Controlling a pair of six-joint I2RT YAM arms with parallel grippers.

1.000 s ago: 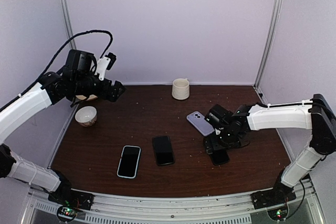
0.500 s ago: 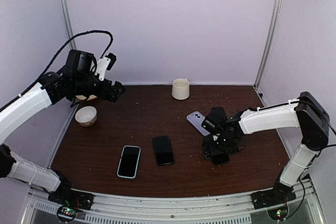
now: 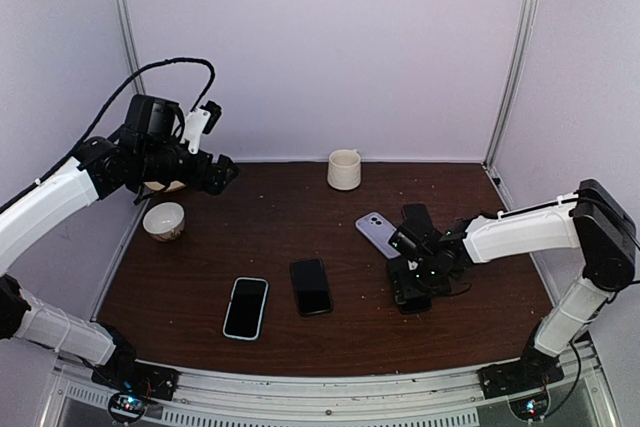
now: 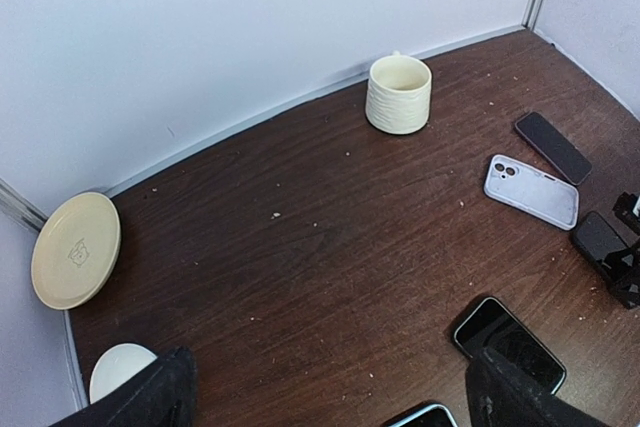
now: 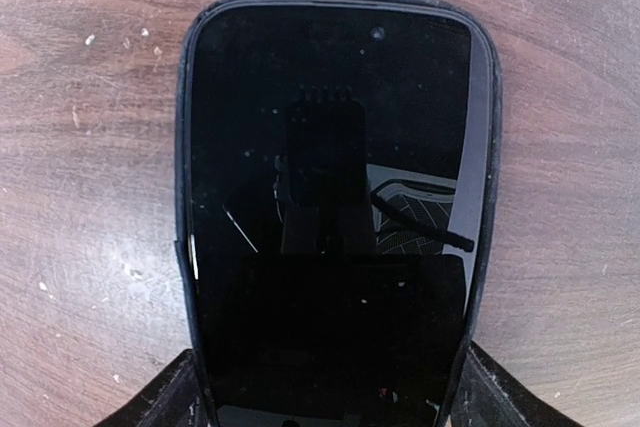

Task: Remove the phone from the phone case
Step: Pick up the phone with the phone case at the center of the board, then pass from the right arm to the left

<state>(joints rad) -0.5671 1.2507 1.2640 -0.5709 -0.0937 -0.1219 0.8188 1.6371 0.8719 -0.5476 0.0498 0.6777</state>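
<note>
Phone (image 5: 330, 197), glossy black screen up, sits in black case (image 5: 186, 147).

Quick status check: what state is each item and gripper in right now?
black-cased phone: in its case, screen up, flat
right gripper: astride that phone's end, grip unclear
left gripper: open, empty, raised
lavender case: open side up, flat
mug: upright, empty
blue-cased phone: screen up, flat

Dark wood-grain table (image 3: 300, 227) w/ pale specks. Plain white walls (image 3: 320, 47) rise behind table & at both its sides; metal posts (image 3: 515, 47) at its far corners. Soft, even light.
</note>
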